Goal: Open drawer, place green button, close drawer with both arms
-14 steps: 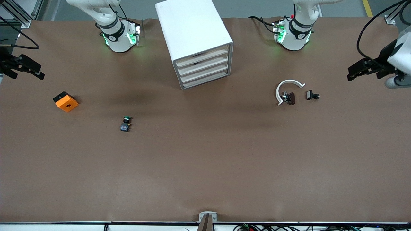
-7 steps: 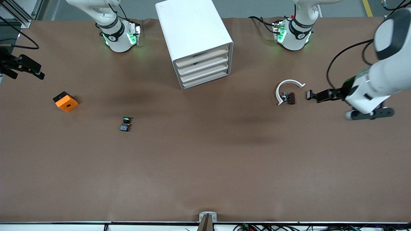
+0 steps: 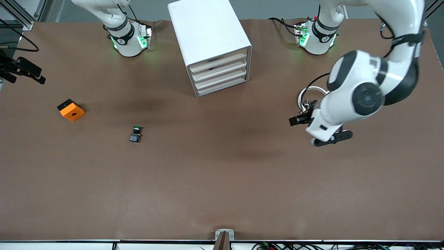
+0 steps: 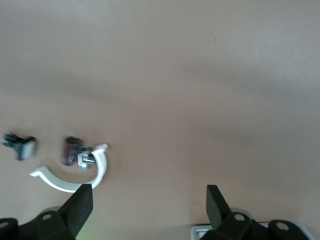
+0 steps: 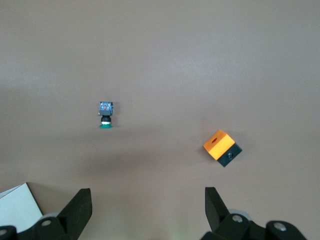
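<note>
The right claw [image 3: 20,71] hangs at the right arm's end of the tabletop [image 3: 222,180], fingers spread apart and holding nothing. The orange block [image 3: 70,110] lies near it, closer to the front camera. The button [image 3: 135,133] sits farther along toward the middle of the tabletop, well apart from this claw, lying on its side with its green cap pointing toward the cabinet [image 3: 211,45]. The cabinet stands between the two arm bases, all four drawers, including the drawer [image 3: 219,67], pushed in. The left claw [image 3: 299,120] is over bare tabletop, next to a white curved piece [image 3: 304,95] and a small dark part [image 4: 70,150]; its fingers [image 4: 80,205] are wide apart and empty. The button is well apart from this claw too, past the cabinet toward the right arm's end.
</note>
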{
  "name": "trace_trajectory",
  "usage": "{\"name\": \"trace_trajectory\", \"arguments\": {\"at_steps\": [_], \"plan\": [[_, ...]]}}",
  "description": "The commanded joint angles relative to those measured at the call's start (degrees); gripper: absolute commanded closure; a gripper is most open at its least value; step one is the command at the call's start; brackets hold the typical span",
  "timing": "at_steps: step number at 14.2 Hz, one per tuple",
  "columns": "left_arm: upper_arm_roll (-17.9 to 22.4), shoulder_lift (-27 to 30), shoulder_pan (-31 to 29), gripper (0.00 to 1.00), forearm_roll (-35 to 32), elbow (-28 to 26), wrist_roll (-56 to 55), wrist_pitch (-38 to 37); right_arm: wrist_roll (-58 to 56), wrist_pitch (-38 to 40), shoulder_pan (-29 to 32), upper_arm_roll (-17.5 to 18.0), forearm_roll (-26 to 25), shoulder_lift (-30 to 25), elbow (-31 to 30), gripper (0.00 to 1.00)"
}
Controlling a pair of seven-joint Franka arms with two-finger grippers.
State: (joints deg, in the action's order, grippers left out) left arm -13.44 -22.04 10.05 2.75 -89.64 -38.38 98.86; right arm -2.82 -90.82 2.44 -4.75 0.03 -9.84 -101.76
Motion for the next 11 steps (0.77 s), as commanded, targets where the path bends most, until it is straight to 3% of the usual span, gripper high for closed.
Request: {"name": "trace_trajectory", "arguments": {"at_steps": [1, 3, 7, 11], "plan": [[0.08, -4.22, 4.78, 0.0, 0.41, 1.4, -9.57, 2.64, 0.8, 1.26, 0.81, 1.06, -0.47, 4.11, 1.65, 0.0], [0.08, -7.21, 7.43, 0.0, 0.5, 1.49, -17.13, 4.93, 0.01, 1.26, 0.46, 1.24, -0.47, 6.93, 3.66, 0.0], [0.08, -11.79, 11.65, 0.0, 4.8, 1.49, -30.48, 5.46, -0.35, 1.35, -2.35, 1.24, -0.65, 7.56, 5.95, 0.0], [-0.01, -15.21, 13.23, 0.0, 8.66, 1.49, -54.28, 5.38, -0.43, 0.91, -2.71, 1.24, -0.56, 11.49, 5.95, 0.0]]}}
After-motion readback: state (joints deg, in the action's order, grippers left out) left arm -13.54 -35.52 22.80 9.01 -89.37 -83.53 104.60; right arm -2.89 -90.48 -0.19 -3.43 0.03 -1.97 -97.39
